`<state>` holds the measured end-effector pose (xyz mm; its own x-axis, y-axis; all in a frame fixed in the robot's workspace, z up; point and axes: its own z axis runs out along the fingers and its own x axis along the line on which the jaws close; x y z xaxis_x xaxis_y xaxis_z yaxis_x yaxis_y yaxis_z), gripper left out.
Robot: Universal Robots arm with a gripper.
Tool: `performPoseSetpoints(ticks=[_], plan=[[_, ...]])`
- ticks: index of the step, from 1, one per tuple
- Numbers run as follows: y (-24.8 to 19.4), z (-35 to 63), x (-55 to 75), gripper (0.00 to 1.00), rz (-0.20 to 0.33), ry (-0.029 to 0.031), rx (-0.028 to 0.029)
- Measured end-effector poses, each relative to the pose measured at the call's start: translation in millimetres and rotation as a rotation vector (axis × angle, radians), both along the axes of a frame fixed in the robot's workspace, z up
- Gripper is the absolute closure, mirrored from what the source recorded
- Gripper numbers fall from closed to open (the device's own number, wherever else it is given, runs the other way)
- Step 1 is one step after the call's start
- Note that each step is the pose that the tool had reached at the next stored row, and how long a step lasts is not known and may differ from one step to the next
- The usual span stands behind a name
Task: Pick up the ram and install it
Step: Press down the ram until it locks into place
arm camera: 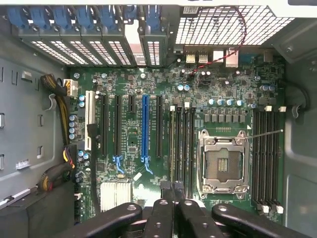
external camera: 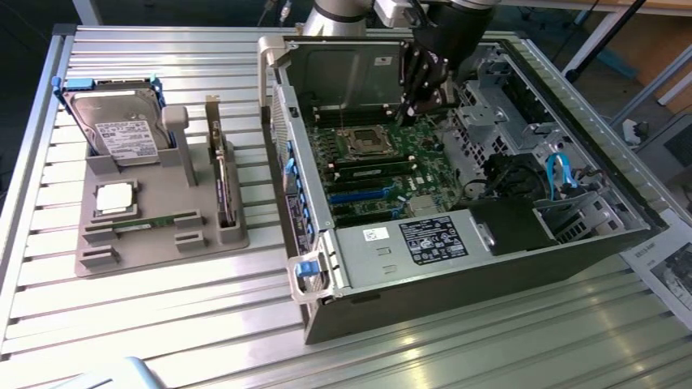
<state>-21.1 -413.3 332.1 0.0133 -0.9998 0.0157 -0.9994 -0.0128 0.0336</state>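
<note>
Exterior view: the gripper [external camera: 412, 109] hangs down inside the open case [external camera: 454, 275], its tip high over the board [external camera: 378, 182] and just beside the socket [external camera: 365, 143]. Its fingers are pressed together. A ram [external camera: 146, 220] lies flat in the tray [external camera: 162, 247], well apart from the gripper, outside the case toward the exterior view's left. It is a slim green stick, untouched. On the same tray, farther from the gripper than the case wall, are a drive [external camera: 119, 130] standing upright, a silver chip [external camera: 116, 198] lying flat and a card [external camera: 222, 174] set on edge. The card is the tray item nearest the gripper.

Wrist view: the gripper [arm camera: 174, 204] looks straight down at the board [arm camera: 133, 124]. The black fingers [arm camera: 161, 218] are closed against each other with no gap between them. A short dark piece sits right at their tips; whether it is a second ram seen edge-on or part of the board cannot be told. Directly beyond the fingertips run the dark ram slots [arm camera: 181, 144], lined up with the gripper. The socket [arm camera: 223, 163], open and empty-looking, lies just to one side of the tip. A blue slot [arm camera: 144, 129] lies on the other side of it, a little farther off. Another bank of slots [arm camera: 267, 158] lies past the socket, well away from the fingers.
</note>
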Motion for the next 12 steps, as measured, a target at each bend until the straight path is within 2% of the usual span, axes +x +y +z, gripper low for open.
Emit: performPoseSetpoints(ticks=[12], plan=[[0.0,0.1,0.0,0.9,0.0,0.0001,-0.0002]])
